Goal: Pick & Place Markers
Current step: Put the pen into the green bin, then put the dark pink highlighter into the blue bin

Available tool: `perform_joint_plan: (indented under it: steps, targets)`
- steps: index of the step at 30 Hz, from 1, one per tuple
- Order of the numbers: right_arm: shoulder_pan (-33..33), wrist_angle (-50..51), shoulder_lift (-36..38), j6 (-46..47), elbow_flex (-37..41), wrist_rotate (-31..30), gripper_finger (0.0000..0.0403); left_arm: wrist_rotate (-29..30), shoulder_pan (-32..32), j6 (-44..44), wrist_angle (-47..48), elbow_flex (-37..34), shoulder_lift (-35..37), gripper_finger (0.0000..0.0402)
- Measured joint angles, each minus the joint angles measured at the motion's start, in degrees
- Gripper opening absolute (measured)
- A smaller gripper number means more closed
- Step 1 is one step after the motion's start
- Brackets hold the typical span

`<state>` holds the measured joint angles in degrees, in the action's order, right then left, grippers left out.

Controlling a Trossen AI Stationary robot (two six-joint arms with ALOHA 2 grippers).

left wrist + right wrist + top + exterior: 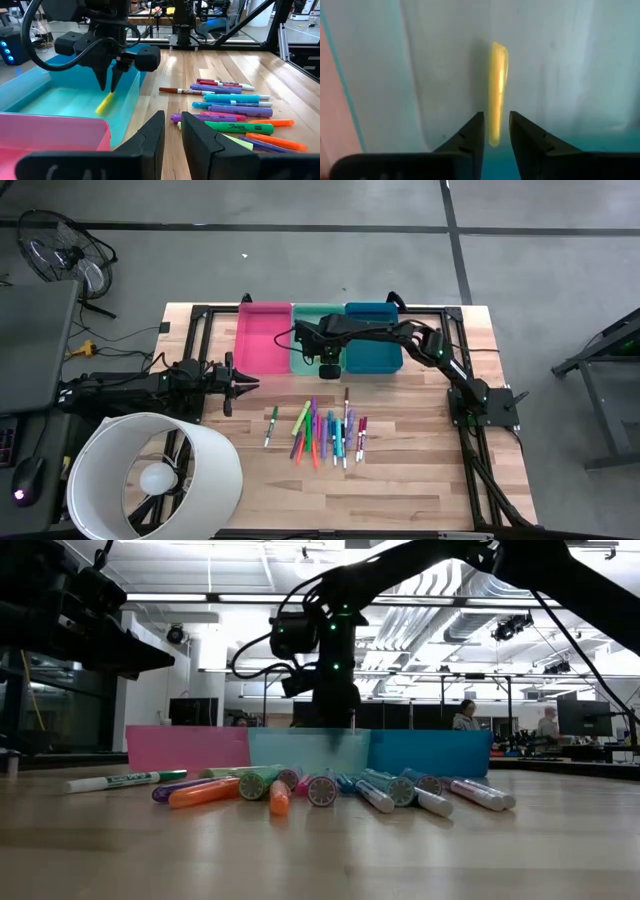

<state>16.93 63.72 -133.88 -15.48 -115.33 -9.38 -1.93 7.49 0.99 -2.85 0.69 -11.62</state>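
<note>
Fingers of my right hand [496, 131] stand slightly parted over the green bin [60, 100], the yellow marker [497, 90] loose just beneath, its length running straight out from them; remaining markers [325, 432] lie nearer on the surface [420, 470]; my left hand [240, 383] waits left, narrowly parted, empty

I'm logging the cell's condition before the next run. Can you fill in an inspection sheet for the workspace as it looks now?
Surface: wooden table, bare wood around the work area.
Job's things: markers lie loose in a cluster mid-table; one yellow marker is in the green bin, blurred as if dropping.
Clutter: pink bin, blue bin, white lampshade-like object at the table's corner.
Grippers: right gripper above the green bin, fingers slightly apart; left gripper waits at the table's left, fingers slightly apart, empty.
Cables: black cable on the floor.
Surroundings: fan; people far behind.
</note>
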Motion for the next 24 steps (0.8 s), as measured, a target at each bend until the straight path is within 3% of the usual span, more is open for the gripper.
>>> perform_joint_plan:
  steps: [7,14,24]
  targets:
    - [0.0,0.08,0.08,-0.01,-0.02,-0.49,0.0114,0.0,-0.02,0.01,0.0,0.0,0.0,0.0062]
    - [-0.07,0.05,1.84,3.37,-0.11,-5.61,0.0145,0.0,0.0,0.01,0.0,0.0,0.0,0.0062]
    - [-1.09,3.4,6.14,27.49,-0.15,-12.43,0.0162,0.01,-0.01,0.01,0.0,0.0,0.0,0.0062]
